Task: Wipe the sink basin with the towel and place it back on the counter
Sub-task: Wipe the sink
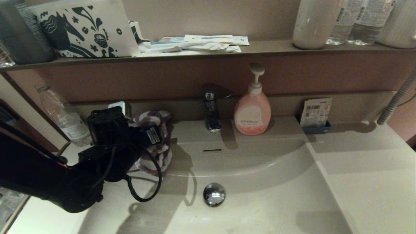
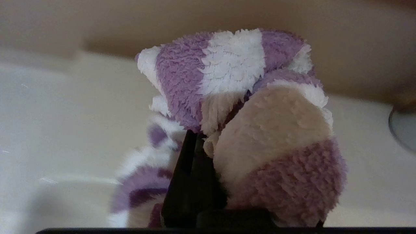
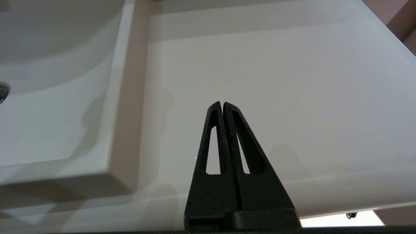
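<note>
My left gripper [image 1: 149, 137] is shut on the purple-and-white striped towel [image 1: 156, 143], holding it bunched over the back left rim of the sink basin [image 1: 260, 195]. In the left wrist view the towel [image 2: 260, 130] bulges over the left gripper [image 2: 203, 143]; one black finger [image 2: 190, 169] shows and the other is buried in the cloth. I cannot tell whether the towel's lower end touches the rim. The chrome drain plug [image 1: 214, 194] and overflow slot [image 1: 212, 150] are uncovered. My right gripper [image 3: 222, 103] is shut and empty over the right counter [image 3: 276, 81], beside the basin [image 3: 48, 113].
A chrome faucet [image 1: 211, 110] and pink soap pump bottle [image 1: 252, 110] stand behind the basin. A plastic bottle [image 1: 63, 117] stands at the far left. The brown shelf [image 1: 260, 48] holds a horse-print pouch [image 1: 87, 29], packets and bottles. A small blue tray [image 1: 317, 126] sits on the right counter [image 1: 367, 169].
</note>
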Robot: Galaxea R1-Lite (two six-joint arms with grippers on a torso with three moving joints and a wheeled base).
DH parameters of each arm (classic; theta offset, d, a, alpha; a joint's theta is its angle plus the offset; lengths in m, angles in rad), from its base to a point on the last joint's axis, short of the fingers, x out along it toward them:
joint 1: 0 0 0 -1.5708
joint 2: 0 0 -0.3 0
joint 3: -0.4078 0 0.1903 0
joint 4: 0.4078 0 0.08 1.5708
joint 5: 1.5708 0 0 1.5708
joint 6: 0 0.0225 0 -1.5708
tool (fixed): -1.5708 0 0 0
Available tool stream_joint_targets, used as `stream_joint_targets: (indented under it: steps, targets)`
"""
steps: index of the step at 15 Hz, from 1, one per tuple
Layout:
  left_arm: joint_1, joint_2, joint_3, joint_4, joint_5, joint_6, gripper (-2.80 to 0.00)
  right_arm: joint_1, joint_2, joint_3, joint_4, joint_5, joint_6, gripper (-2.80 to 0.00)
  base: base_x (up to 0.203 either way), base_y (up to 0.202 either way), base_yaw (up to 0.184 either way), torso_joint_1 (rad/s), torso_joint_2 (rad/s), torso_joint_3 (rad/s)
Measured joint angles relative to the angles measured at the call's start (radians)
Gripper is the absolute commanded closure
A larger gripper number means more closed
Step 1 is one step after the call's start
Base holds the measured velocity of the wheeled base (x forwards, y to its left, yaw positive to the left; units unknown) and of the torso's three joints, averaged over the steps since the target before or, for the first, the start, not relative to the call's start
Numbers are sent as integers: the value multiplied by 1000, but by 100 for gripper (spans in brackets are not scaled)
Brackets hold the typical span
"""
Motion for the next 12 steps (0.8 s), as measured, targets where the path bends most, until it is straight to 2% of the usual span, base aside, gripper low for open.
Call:
stream_joint_targets:
  steps: [3,5,8,12]
  targets:
    - [-57,73,6,-78,59,0,0,0,0,0,0,0,0,0,0,0,0,0,0,0]
    - [-98,113,-8,-109,75,3,0,0,0,0,0,0,0,0,0,0,0,0,0,0]
    - [-161,152,-42,-101,96,5,0,0,0,0,0,0,0,0,0,0,0,0,0,0]
    - [-219,223,-149,-42,141,5,0,0,0,0,0,0,0,0,0,0,0,0,0,0]
